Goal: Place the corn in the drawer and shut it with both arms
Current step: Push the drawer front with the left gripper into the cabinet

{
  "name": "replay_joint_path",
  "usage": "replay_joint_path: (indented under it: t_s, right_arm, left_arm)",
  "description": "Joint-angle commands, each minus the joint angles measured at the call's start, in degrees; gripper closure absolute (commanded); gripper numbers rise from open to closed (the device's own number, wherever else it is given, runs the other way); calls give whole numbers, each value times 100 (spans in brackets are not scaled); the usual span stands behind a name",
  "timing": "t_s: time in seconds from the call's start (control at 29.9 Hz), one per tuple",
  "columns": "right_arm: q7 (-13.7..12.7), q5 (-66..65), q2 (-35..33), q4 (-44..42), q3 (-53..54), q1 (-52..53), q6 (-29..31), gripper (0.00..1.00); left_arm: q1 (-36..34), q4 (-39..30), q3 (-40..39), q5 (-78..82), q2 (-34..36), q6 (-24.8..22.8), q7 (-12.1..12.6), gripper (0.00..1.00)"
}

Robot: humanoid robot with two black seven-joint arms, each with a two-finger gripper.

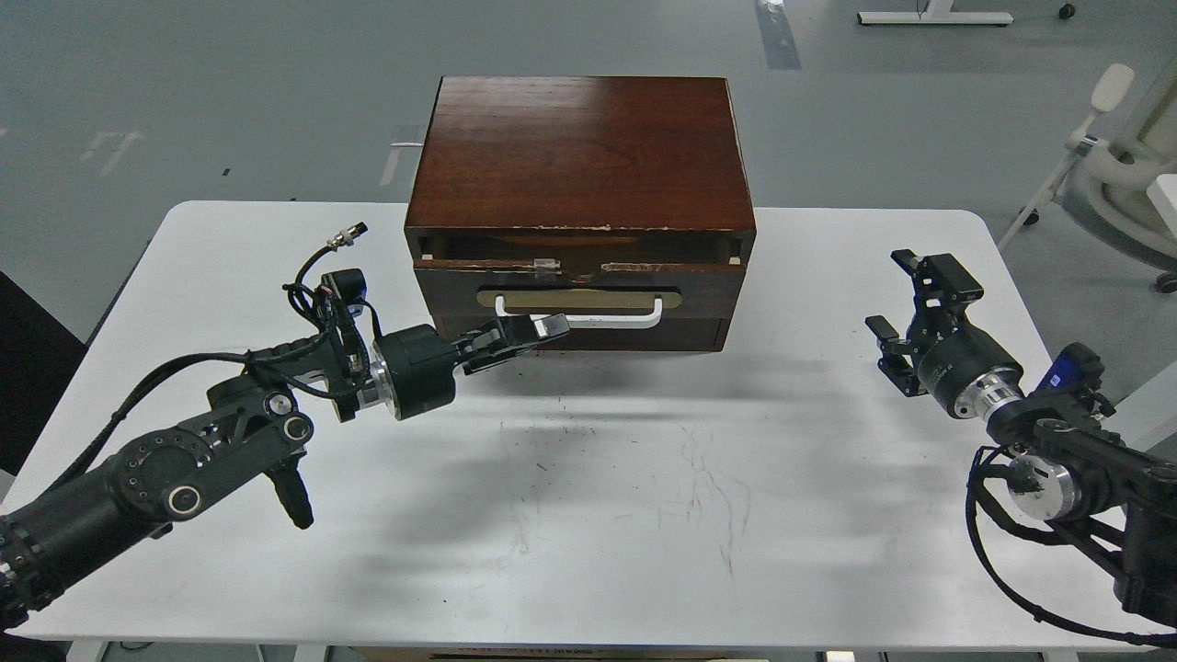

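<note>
1. Two steps seem left: no corn is visible anywhere, and the drawer (579, 292) stands slightly ajar in the cabinet (579, 156).
2. Left pincer (533, 333), fingers nearly together and grasping nothing, sits at the white handle (588, 317).
3. Right pincer (906, 317), released and empty, hovers well apart over the surface (588, 515).

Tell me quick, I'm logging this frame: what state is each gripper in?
Left gripper: at the drawer handle; shut.
Right gripper: open, holding nothing, off to the right above the table.
</note>
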Motion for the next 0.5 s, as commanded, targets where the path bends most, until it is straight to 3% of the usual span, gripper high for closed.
replay_joint_path:
  t_s: [0.0, 0.47]
  right_arm:
    - [0, 2, 1, 2, 6, -1, -9, 3]
    - [0, 2, -8, 2, 6, -28, -9, 3]
  left_arm:
    - [-70, 178, 0, 1, -116, 10, 1, 100]
    - [-158, 504, -9, 1, -248, 72, 1, 100]
